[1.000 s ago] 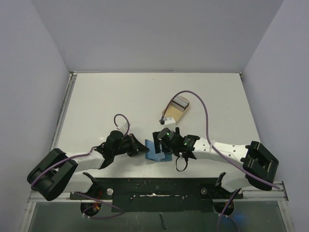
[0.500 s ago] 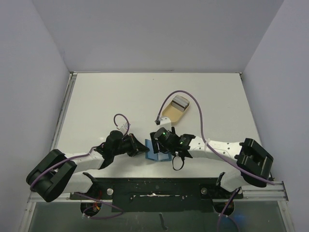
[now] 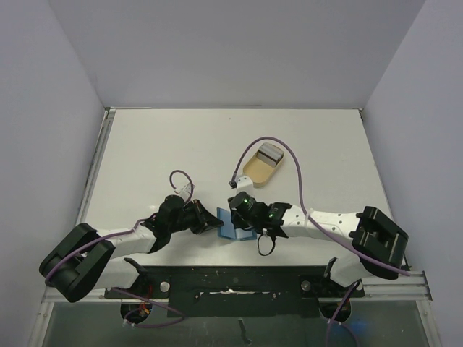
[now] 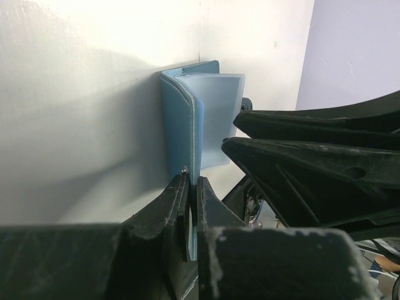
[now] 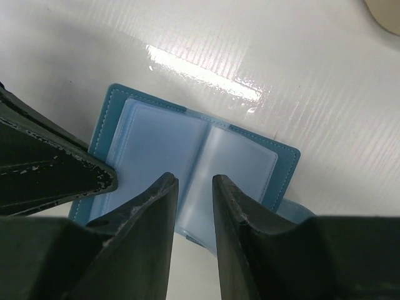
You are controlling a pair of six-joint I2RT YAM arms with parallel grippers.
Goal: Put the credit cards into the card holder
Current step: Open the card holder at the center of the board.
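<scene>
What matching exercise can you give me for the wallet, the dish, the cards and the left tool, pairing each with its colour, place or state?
Things:
1. wallet
2. dish
3. cards
4. left tool

Descriptions:
A. grey, lying in the dish
B. shut on the wallet's edge
C. blue, spread open
D. tan, oval

Pairs: 1-C, 2-D, 3-A, 4-B

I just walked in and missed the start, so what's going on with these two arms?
The left fingers pinch one edge of the blue wallet, holding it open on the table. The right fingers, slightly apart, hang over its middle fold with no card between them. The grey cards lie in the tan dish farther back.
</scene>
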